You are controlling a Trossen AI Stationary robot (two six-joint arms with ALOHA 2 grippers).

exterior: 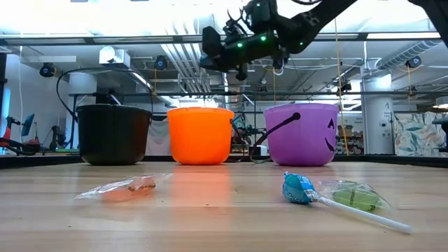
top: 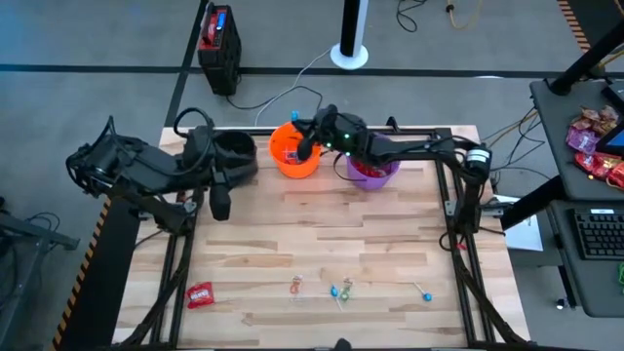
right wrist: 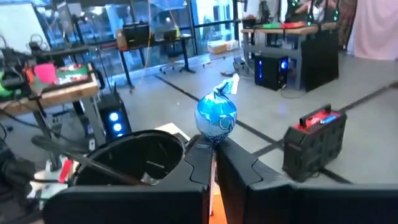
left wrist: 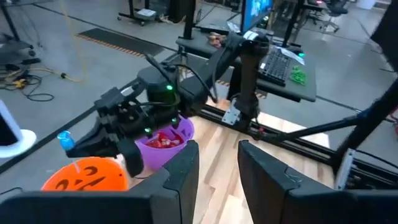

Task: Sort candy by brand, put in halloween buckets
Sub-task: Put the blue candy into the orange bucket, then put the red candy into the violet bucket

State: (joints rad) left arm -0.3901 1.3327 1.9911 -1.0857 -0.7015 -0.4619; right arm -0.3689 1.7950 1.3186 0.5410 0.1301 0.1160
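Three buckets (top: 294, 151) crowd the table's (top: 322, 234) far edge; middle open.

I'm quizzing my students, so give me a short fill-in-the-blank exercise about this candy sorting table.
1. The right gripper is shut on a ___ lollipop.
2. It is above the ___ bucket.
3. Red candy lies inside the ___ bucket.
4. The left gripper holds ___.

Missing words: blue; orange; purple; nothing

Three buckets (exterior: 201, 134), five loose candies (top: 199, 293) on the table.
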